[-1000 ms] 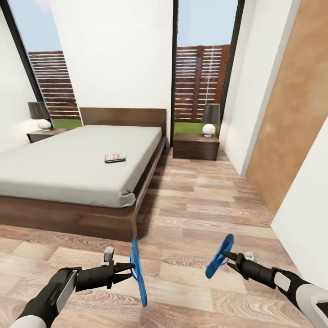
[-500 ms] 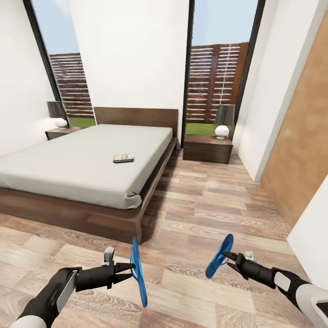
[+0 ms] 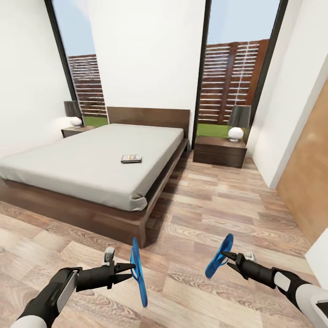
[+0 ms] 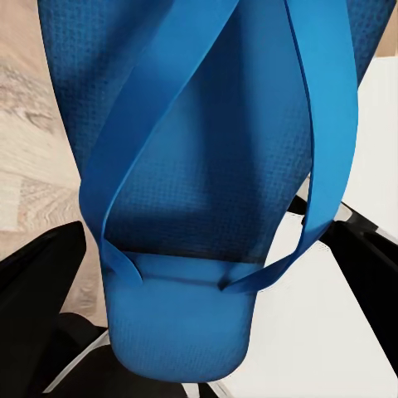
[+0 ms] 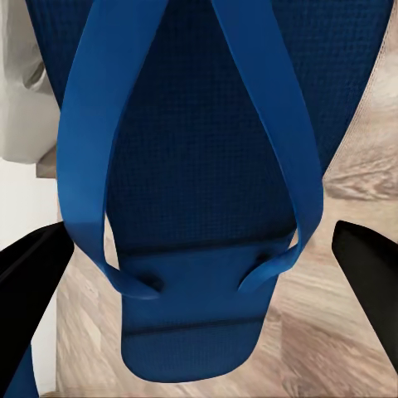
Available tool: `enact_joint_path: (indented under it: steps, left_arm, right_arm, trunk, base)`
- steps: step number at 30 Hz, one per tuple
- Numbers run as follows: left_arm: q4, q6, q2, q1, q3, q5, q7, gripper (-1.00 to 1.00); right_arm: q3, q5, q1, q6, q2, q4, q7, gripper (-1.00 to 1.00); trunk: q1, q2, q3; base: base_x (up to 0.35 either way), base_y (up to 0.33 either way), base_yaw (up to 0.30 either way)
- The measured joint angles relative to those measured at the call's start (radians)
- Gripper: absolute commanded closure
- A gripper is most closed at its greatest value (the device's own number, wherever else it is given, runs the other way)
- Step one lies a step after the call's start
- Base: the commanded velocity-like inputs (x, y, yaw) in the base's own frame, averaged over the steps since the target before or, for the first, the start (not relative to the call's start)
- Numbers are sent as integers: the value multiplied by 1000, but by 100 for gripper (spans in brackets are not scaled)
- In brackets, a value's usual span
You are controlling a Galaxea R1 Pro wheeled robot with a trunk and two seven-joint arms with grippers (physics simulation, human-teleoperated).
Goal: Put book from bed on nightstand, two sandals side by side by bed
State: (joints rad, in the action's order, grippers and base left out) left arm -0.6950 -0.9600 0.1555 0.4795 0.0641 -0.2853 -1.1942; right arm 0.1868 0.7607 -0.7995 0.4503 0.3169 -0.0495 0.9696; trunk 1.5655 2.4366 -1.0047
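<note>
While the robot stands on the wooden floor near the foot of the bed, the head view shows both arms held low in front of it, each with one blue sandal. The left gripper is closed on the strap of the left sandal, which hangs on edge, its sole nearly vertical. The right gripper is closed on the right sandal in the same way, and this one is tilted. The two sandals are well apart from each other and above the floor. The wrist views give what the head view cannot: in the left wrist view the sandal shows its textured footbed and the two straps that meet at the toe post, and the right wrist view shows the same on the other sandal. The head view alone shows the room: the book lies flat on the mattress toward its right side, one nightstand with a lamp stands just right of the headboard, and another nightstand stands on the far left side.
</note>
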Motion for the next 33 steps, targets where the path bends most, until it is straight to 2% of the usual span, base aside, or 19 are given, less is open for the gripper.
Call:
enact_joint_path:
  steps: [33]
  left_arm:
    - [0,1,1,0,0,0,3,100]
  right_arm:
    - [1,0,0,0,-3,0,-2,100]
  trunk:
    - [0,0,0]
  base:
    - [123,-131,167]
